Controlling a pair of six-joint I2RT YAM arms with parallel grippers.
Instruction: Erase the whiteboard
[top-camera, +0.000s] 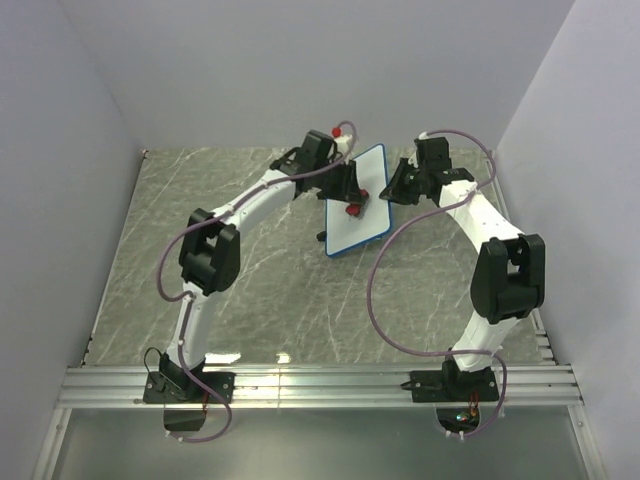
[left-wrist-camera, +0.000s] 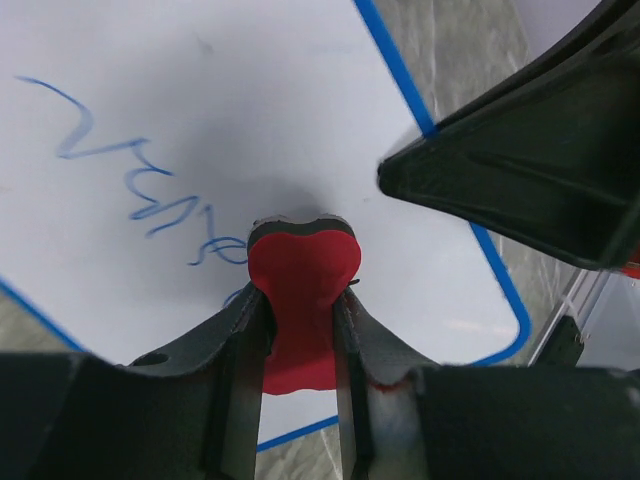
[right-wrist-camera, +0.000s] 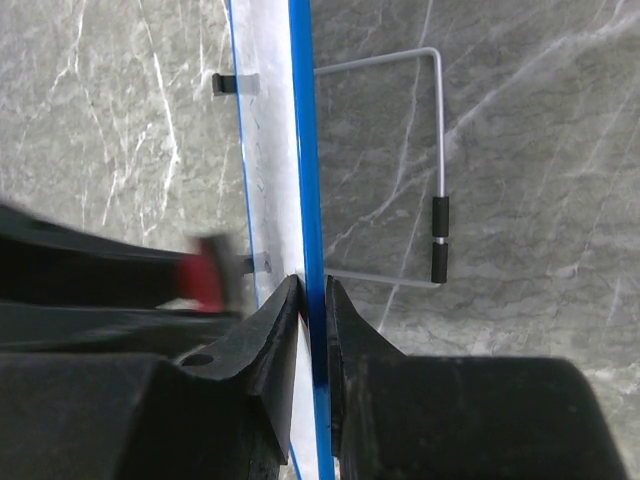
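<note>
Two arms meet at one whiteboard, which sits tilted on edge around mid-table, toward the back wall.

The top view is the only one showing the whole layout. The L gripper is over the board's face and the R gripper is at its right edge. Grey marbled table lies open in front of the board and to its left. Walls close in on the left, back and right.

The L wrist cam alone shows the writing: blue scribbles across the white face, just left of the red block. The L claw is closed on that block, w/ one finger each side. The block's dark tip is at the board, but whether it touches can't be told. One black finger of the R gripper cuts in from the upper right, by the blue frame.

The R wrist cam alone shows the board edge-on. The R claw is clamped on the blue frame, one finger per side. A wire stand loops out from the board's back, over bare table. The red block shows as a blur on the face side.

Count: 2 arms, 2 grippers, 1 board, 1 red block, 1 wire stand w/ 2 black sleeves.
</note>
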